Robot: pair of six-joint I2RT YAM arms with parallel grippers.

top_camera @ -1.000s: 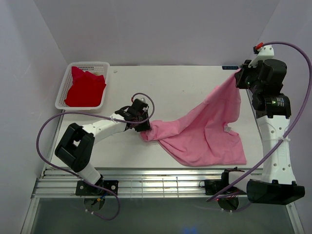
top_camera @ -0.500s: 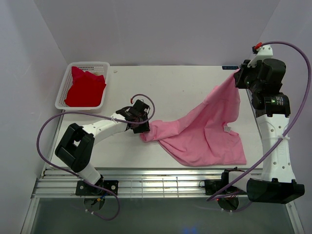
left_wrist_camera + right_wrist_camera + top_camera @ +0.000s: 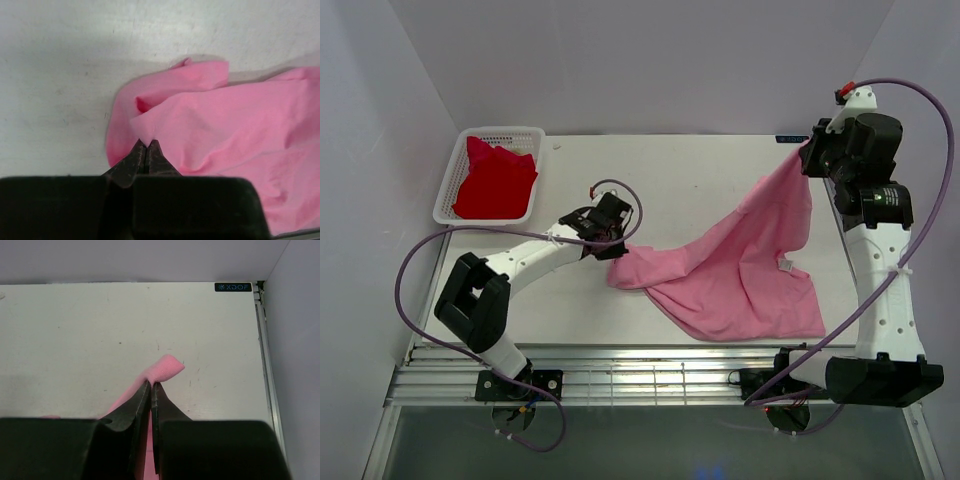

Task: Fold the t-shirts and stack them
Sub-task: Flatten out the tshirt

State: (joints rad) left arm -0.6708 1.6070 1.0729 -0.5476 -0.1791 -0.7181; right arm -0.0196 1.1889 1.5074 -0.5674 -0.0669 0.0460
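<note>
The large light pink t-shirt [image 3: 740, 270] lies crumpled across the right half of the table. One corner is lifted high at the far right. My right gripper [image 3: 808, 158] is shut on that raised corner, and a pink nub [image 3: 167, 367] pokes past its tips [image 3: 151, 384]. My left gripper [image 3: 620, 252] is low at the shirt's left end. It is shut on a fold of the pink fabric [image 3: 225, 125] at its tips [image 3: 146, 142]. The bright red t-shirt [image 3: 495, 180] lies bunched in the basket at the far left.
The white mesh basket [image 3: 535, 135] stands at the table's far left corner. Purple cables loop over both arms. White walls close in the back and both sides. A metal rail runs along the near edge [image 3: 650, 365].
My left gripper has moved a little toward the far side, drawing the shirt's left end with it. My right gripper has stayed at about the same height with its corner.
</note>
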